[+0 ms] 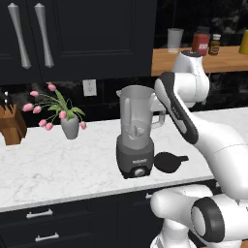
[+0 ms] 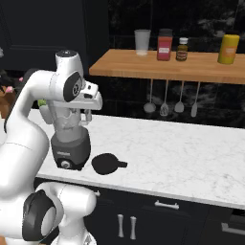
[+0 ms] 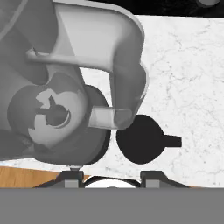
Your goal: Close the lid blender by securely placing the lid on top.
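Note:
The blender [image 1: 136, 131] stands on the marble counter [image 1: 58, 164], a clear grey jar on a dark base with a front knob, its top uncovered. The lid [image 1: 168, 162], a flat black disc with a small tab, lies flat on the counter just right of the blender base. In the right base view the lid [image 2: 105, 163] sits beside the blender [image 2: 71, 139]. My gripper [image 2: 87, 116] hovers above the jar's handle side, pointing down. In the hand view the gripper [image 3: 112, 176] is open with nothing between its tips, looking down on the jar [image 3: 65, 87] and the lid [image 3: 142, 139].
A grey vase of pink flowers [image 1: 70, 127] and a wooden knife block [image 1: 10, 125] stand at the left of the counter. A wooden shelf [image 2: 167, 64] with a cup and bottles hangs above, with utensils [image 2: 165, 107] under it. Bare marble stretches to the right.

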Controlling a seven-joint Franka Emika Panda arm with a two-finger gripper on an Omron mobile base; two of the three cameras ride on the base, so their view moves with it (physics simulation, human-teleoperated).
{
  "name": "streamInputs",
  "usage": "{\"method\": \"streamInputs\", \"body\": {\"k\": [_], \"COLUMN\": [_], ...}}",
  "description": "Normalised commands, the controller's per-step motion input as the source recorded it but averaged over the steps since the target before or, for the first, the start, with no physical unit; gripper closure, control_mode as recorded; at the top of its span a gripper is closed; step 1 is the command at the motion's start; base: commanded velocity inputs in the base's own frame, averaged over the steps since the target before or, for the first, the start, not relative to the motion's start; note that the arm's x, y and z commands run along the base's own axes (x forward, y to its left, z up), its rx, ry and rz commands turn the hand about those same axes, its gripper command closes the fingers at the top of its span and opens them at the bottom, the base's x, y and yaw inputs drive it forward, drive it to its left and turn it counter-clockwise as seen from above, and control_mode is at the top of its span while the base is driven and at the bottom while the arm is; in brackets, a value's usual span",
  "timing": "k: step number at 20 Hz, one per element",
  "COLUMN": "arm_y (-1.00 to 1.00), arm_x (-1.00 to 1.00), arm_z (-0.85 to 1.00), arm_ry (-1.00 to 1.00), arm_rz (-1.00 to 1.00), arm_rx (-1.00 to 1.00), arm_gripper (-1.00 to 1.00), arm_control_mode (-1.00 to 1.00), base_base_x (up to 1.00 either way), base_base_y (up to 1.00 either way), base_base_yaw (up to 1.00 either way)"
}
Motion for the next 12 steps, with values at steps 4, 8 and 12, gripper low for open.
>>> {"method": "streamInputs", "body": {"k": [4, 8, 12], "arm_y": [0.0, -0.56, -1.0], "arm_x": [-0.17, -0.5, -0.52], "arm_z": [0.0, -0.27, -0.51], "arm_ry": [-0.02, -0.37, -0.49], "arm_rz": [0.0, 0.18, 0.32], "arm_rx": [0.0, 0.07, 0.1], "arm_gripper": [-1.0, -1.0, -1.0], "arm_control_mode": [-1.0, -1.0, -1.0], "base_base_x": [0.0, 0.0, 0.0], "base_base_y": [0.0, 0.0, 0.0], "base_base_yaw": [0.0, 0.0, 0.0]}}
